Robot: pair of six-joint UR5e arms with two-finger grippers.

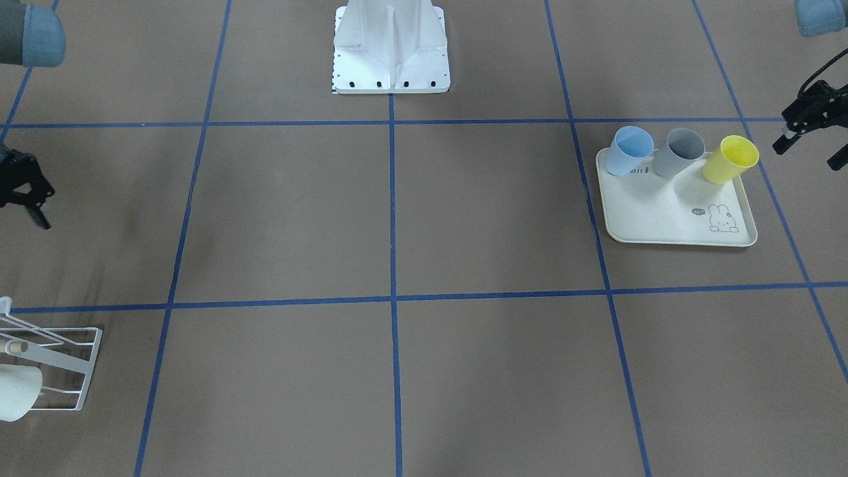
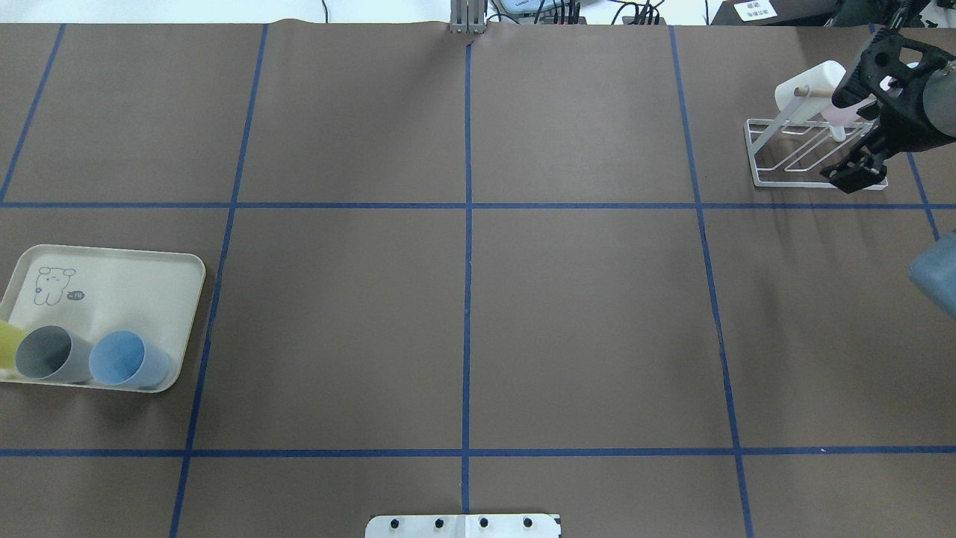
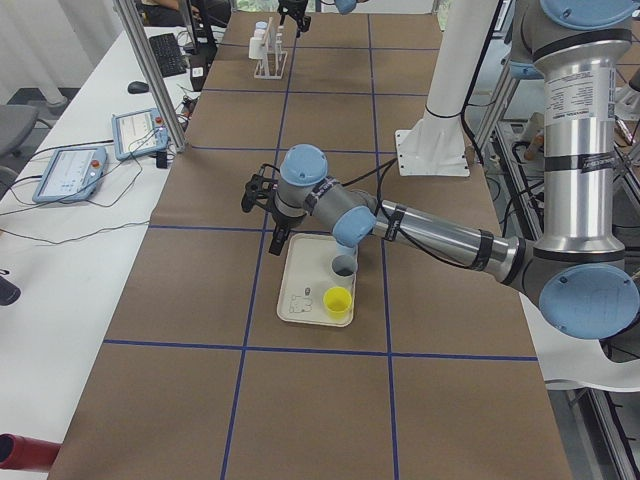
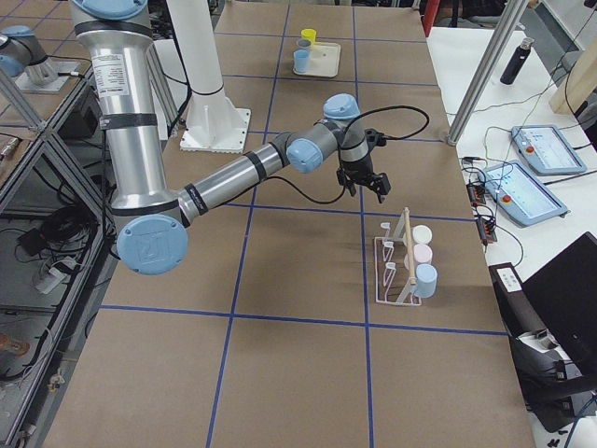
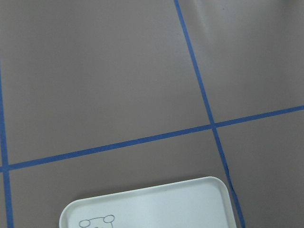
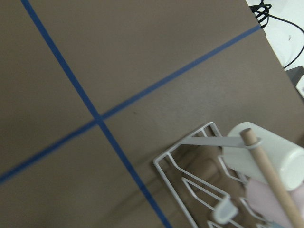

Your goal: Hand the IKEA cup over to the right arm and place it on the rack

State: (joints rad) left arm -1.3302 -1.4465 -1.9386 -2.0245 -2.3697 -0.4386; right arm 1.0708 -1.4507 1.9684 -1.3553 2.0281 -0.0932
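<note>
- My right hand (image 4: 367,189), black and two-fingered, hangs just beside the small white wire rack with a wood dowel (image 2: 799,153). Its fingers are apart and hold nothing.
- Three plastic cups lie on the rack: white cup (image 4: 423,234), pink cup (image 4: 424,253), pale-blue cup (image 4: 426,277).
- My left hand (image 1: 809,152) is near the cream rabbit-print tray (image 1: 662,212), fingers spread, empty.
- On the tray, upright in a row: light-blue cup (image 1: 629,151), grey cup (image 1: 681,152), yellow cup (image 1: 729,159).
- Tray and rack sit well apart on the brown paper surface (image 1: 298,218).
</note>
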